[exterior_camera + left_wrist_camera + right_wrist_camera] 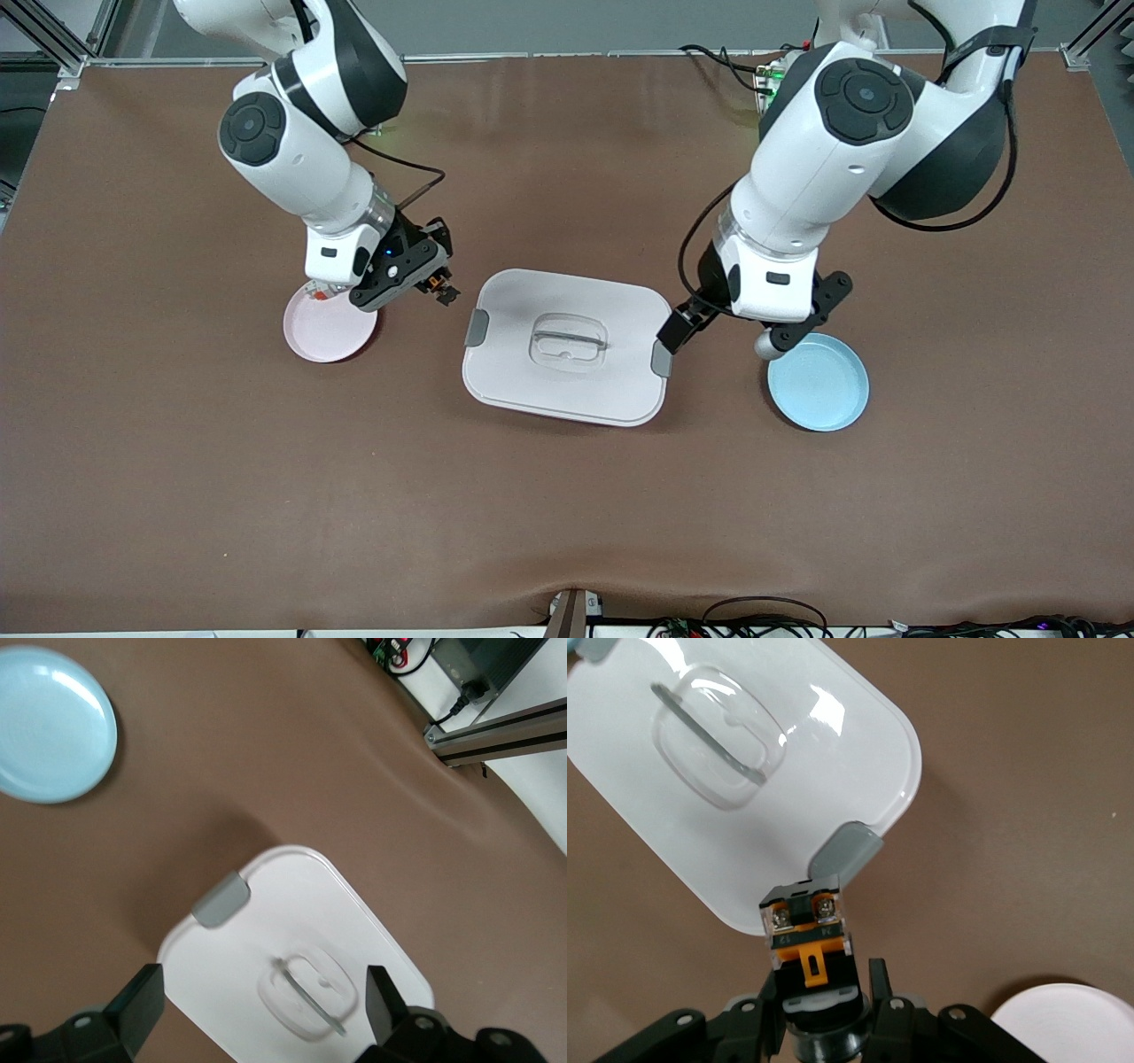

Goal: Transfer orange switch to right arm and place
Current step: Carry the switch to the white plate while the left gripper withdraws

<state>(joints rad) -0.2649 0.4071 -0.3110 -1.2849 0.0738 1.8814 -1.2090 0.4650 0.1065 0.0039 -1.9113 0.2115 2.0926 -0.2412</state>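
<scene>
1. Front view: orange switch (pixel 438 285) clamped in the jaws of the right gripper (pixel 440 288), up over the brown surface (pixel 567 514) between the pink plate (pixel 326 330) and the white lidded box (pixel 567 359). Left gripper (pixel 719 332) beside the blue plate (pixel 819 385). Small clear-and-orange thing seen on the pink plate, nothing on the visible part of the blue plate.
2. Left wrist view: jaws wide apart and holding nothing, above the closed box lid.
3. Right wrist view: switch gripped tight, near the grey latch (pixel 849 849).
</scene>
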